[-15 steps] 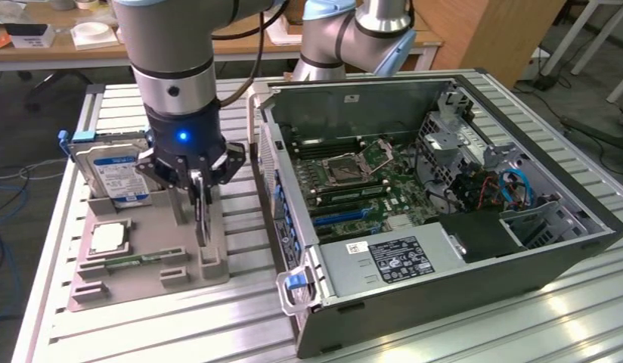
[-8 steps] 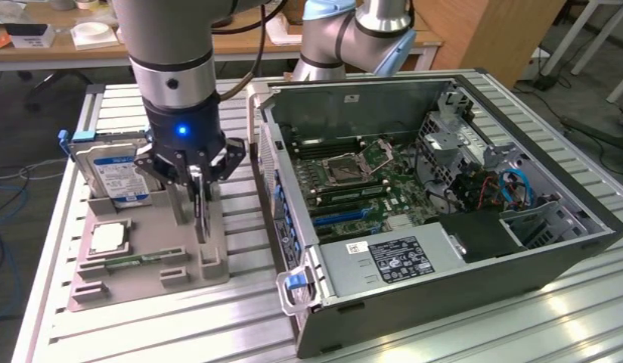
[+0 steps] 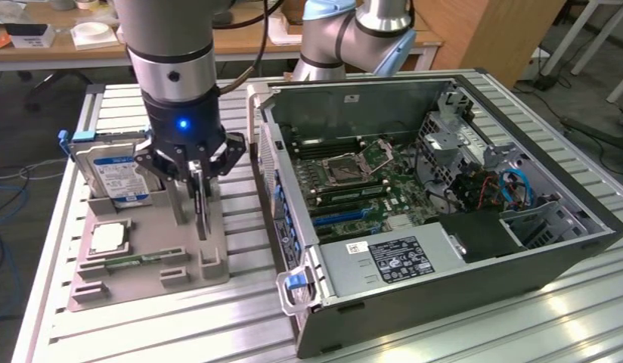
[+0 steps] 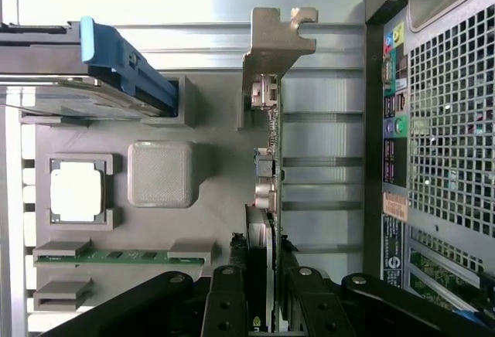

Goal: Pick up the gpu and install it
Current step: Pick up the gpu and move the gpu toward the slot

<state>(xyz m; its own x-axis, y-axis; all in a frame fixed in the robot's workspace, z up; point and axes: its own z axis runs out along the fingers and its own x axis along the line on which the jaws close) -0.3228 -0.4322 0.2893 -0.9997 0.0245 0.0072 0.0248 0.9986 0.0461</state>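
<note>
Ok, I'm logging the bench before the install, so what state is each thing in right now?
gpu: upright on edge above the gray holder, gripped.
end effector: shut on the gpu.
hard drive: standing upright in the holder.
processor: lying flat in the holder.
computer case: side panel off, motherboard exposed.

gpu [image 4: 267, 171]: you see it edge-on, so both card faces are hidden; one end is covered by the gripper [image 4: 264, 275].
gripper: body cut off at wrist-view frame edge.
hard drive [image 3: 115, 178]: lower part sunk in gray holder [image 3: 190, 265]; label txt too small to read.
PSU sticker [image 3: 387, 255]: print too small for you.
arm [image 3: 170, 45]: upper part cut off by ext. view's edge.
</note>
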